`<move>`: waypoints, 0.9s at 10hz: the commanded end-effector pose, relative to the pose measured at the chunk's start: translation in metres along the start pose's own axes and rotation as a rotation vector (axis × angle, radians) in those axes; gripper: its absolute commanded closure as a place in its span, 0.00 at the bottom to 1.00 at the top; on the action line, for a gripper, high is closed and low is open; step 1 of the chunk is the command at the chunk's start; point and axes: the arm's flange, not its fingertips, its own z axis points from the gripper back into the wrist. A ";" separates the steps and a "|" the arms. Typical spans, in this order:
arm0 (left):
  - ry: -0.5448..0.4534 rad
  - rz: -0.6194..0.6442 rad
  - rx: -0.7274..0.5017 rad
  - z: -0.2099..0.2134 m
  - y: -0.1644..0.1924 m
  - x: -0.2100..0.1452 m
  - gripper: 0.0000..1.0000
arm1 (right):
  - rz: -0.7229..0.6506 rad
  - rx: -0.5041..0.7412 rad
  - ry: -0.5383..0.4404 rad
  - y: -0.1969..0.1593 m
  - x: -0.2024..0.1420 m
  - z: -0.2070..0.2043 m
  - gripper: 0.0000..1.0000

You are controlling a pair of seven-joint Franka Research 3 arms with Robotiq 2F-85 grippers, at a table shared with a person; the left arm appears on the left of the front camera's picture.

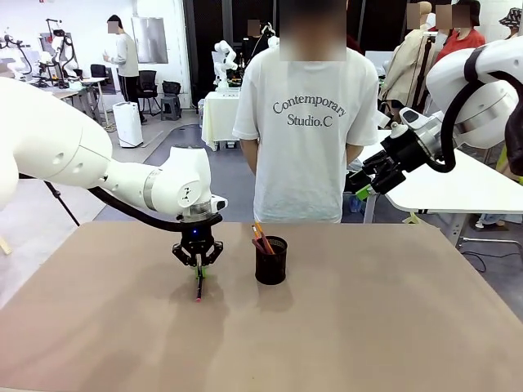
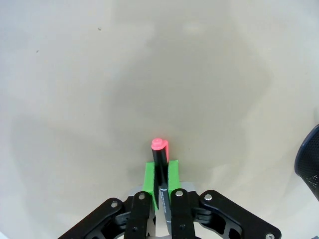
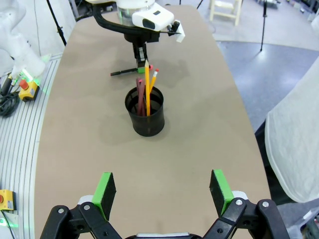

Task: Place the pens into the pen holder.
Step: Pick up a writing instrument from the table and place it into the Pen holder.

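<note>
**A:** Where do you find your left gripper [image 1: 198,263]?

**B:** Left of centre in the front view, pointing down at the table [image 1: 368,327]. Your fingers are pinching a black pen [image 1: 198,284] that lies on the tabletop. In the left wrist view the green pads [image 2: 149,178] sit tight on either side of the pen [image 2: 160,159], whose pink-red end pokes out past them toward the middle of the frame.

**A:** And the holder?

**B:** You see the holder [image 1: 270,260] just right of that gripper in the front view, near the table's middle, upright. Sticks rise from it, leaning toward the upper left. From the right wrist view you can count a yellow pencil [image 3: 146,82], an orange one [image 3: 153,82] and a reddish pen [image 3: 140,94] in the holder [image 3: 145,118]. In that view the black pen [image 3: 124,72] lies flat beyond the holder, under the left gripper [image 3: 141,55].

**A:** Your right gripper?

**B:** You have the right gripper [image 1: 366,186] raised at the right of the front view, off the table's edge, its fingers spread and holding nothing. In its own view the green pads [image 3: 104,188] stand wide apart at the bottom.

**A:** Anyone else?

**B:** A person [image 1: 306,122] in a white T-shirt stands at the far side, upper centre.
</note>
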 end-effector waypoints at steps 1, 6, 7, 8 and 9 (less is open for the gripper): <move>0.024 -0.062 -0.083 0.012 0.002 -0.005 1.00 | 0.005 -0.010 0.011 0.002 0.002 -0.001 0.00; -0.105 -0.453 -0.327 0.090 0.025 -0.032 1.00 | 0.005 -0.010 0.011 0.002 0.002 -0.001 0.00; -0.135 -0.583 -0.417 0.104 0.026 -0.046 1.00 | 0.005 -0.010 0.011 0.002 0.002 -0.001 0.00; -0.214 -0.729 -0.515 0.116 0.032 -0.056 1.00 | 0.005 -0.010 0.011 0.002 0.002 -0.001 0.00; -0.297 -0.800 -0.563 0.123 0.037 -0.063 1.00 | 0.005 -0.010 0.011 0.002 0.002 -0.001 0.00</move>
